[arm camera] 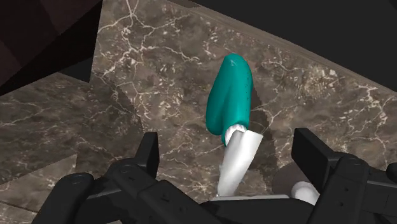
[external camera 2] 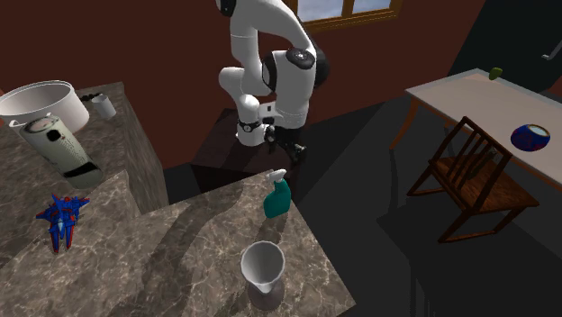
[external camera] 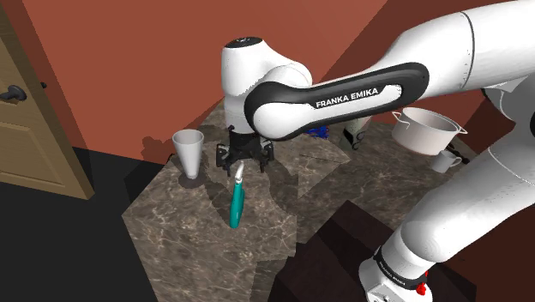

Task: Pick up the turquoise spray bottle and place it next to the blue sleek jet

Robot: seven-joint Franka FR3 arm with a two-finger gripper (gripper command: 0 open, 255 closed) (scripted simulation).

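The turquoise spray bottle (external camera 2: 276,199) with a white spray head stands upright on the marble counter (external camera 2: 207,243), near the edge that faces the arm. My black gripper (external camera 2: 288,149) hangs just above it, open. In the wrist view the bottle's white head (arm camera: 239,159) rises between the two fingers (arm camera: 150,153), which stand wide apart and do not touch it; the turquoise body (arm camera: 230,95) shows beyond. From the shoulder the gripper (external camera: 246,161) sits over the bottle (external camera: 236,204). The blue jet (external camera 2: 61,218) lies far off on the counter's other wing.
A grey funnel-shaped cup (external camera 2: 263,269) stands on the counter close to the bottle. A white pot (external camera 2: 40,101) and a standing pale cylinder (external camera 2: 59,147) are near the jet. A wooden chair (external camera 2: 470,176) and a table with a blue bowl (external camera 2: 530,137) stand across the floor.
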